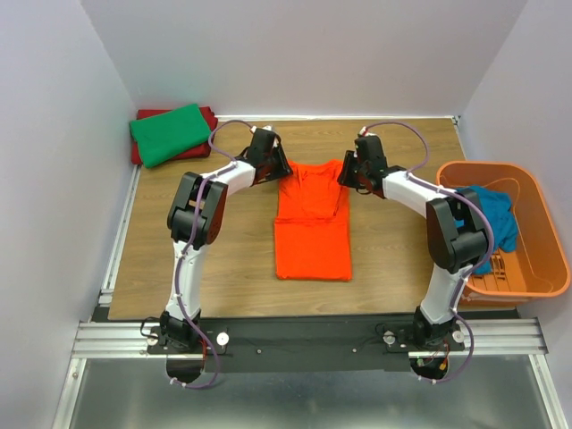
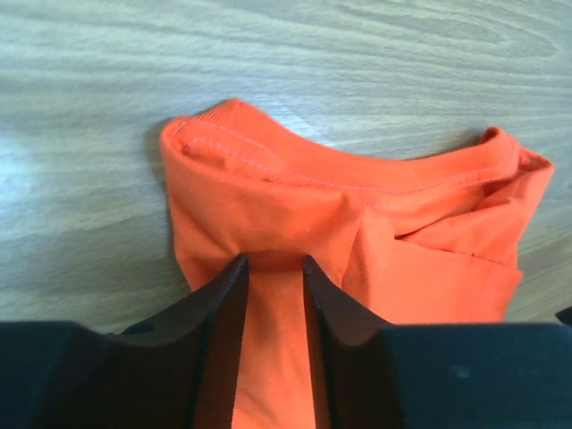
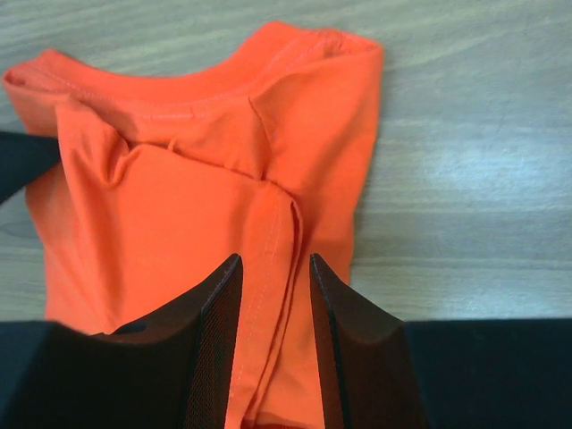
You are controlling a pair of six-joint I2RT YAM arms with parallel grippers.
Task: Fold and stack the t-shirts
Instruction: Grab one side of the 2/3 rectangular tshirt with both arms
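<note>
On the table lies the orange t-shirt.

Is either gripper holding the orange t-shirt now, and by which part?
Apparently nothing: left gripper and right gripper stand open over the collar end of the orange t-shirt, cloth lying unpinched.

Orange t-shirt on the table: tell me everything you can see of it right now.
The bright orange soft cloth t-shirt lies flat in the middle of the wooden tabletop. It is folded lengthwise into a narrow rectangle, with the sides turned in over the front. Its stitched collar end is at the far side and its hem at the near side. The left hand and right hand sit at the two collar corners, each with fingers apart and no cloth between them.
</note>
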